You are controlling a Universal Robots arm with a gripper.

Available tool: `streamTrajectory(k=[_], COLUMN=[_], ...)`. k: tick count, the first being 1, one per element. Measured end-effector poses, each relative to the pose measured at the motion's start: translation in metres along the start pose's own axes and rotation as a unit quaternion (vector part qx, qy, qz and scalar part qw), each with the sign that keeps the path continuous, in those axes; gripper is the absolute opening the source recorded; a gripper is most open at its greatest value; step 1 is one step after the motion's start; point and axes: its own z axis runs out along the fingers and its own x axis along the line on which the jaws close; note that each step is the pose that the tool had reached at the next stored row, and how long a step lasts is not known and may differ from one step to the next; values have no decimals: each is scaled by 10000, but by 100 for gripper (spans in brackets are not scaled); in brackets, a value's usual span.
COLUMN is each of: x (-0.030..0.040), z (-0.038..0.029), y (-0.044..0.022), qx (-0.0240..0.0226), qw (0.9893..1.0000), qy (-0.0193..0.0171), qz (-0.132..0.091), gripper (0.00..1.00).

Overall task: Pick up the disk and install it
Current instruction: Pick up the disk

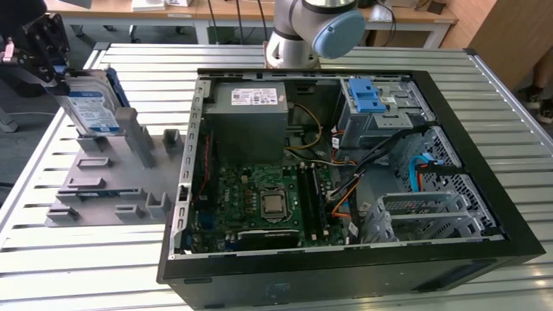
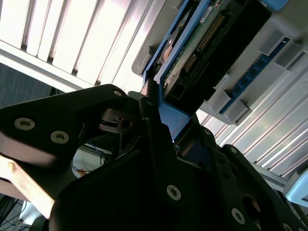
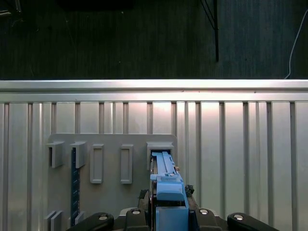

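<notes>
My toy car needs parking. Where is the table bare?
Bare table between the grey rack and the near edge, and beside the computer case on the exterior view's right. Crowded where the gripper holds the disk.

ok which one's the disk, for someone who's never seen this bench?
Find the open computer case on the slatted table; to the exterior view's left of it lies a grey slotted holder. The disk stands on edge at the holder's far end, in the gripper: the only silver slab with a blue-and-white label and blue frame.
</notes>
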Motion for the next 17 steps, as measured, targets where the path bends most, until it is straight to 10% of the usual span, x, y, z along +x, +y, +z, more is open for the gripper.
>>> streamTrajectory(k=[17], x=[0], z=[-46], y=[1], qx=[0], qw=[10000], qy=[0], qz=[0], gripper=[36])
